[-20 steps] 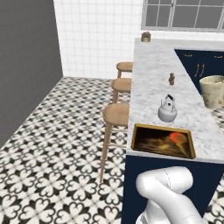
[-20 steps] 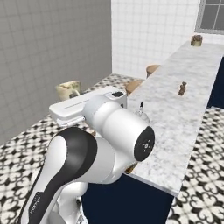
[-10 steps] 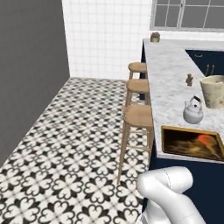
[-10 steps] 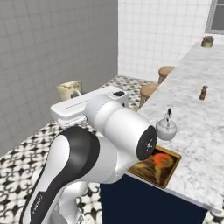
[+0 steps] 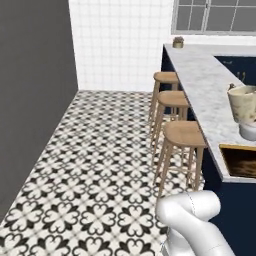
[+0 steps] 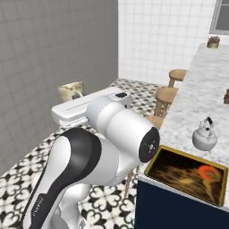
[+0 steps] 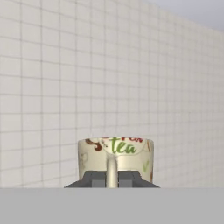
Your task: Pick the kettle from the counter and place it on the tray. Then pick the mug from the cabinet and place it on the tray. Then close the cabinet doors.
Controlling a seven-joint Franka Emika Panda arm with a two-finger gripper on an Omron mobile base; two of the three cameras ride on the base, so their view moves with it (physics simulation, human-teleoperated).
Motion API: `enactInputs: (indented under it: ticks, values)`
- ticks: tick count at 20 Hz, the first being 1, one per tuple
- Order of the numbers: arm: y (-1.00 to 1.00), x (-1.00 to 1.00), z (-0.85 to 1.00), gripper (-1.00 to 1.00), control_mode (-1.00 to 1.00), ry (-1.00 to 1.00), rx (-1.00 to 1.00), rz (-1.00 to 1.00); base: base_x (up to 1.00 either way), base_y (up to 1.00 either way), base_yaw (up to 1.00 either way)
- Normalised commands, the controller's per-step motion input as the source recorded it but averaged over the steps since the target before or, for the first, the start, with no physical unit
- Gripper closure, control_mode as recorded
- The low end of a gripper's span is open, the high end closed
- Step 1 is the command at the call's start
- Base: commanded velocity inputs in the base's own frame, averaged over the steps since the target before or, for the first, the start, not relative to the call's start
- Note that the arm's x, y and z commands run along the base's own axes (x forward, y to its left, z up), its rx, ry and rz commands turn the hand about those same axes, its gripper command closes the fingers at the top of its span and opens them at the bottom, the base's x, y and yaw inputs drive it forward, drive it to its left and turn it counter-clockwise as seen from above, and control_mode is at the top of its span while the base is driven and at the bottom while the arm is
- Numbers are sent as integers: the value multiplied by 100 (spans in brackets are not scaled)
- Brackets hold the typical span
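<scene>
My gripper (image 7: 112,179) is shut on the handle of the cream mug (image 7: 116,155), which carries a green "Tea" print. The same mug (image 6: 70,91) rides upright beyond my white arm, in front of the grey wall, and it stands at the right edge of the left base view (image 5: 244,103). The tray (image 6: 185,172), tan-rimmed and dark inside, lies at the counter's near end. The grey kettle (image 6: 205,135) stands on the marble just past the tray's far rim. The cabinet and its doors are in view.
Three wooden stools (image 5: 182,132) line the floor side of the marble counter (image 5: 200,70). A small brown shaker (image 6: 227,96) and a small pot (image 5: 178,42) stand farther along it. A grey wall (image 5: 30,100) bounds the patterned floor on the left.
The whole scene has slid right in the left base view and the counter has drawn closer, so the base has moved. The mug stays in the shut gripper.
</scene>
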Motion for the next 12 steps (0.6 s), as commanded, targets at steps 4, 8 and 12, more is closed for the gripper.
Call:
enactInputs:
  ticks: [4,8,12]
  values:
    - [0,0,0,100,100,0,0,0,3,59,-34]
    - [0,0,0,100,100,0,0,0,10,48,-45]
    - [0,0,0,100,100,0,0,0,9,45,-47]
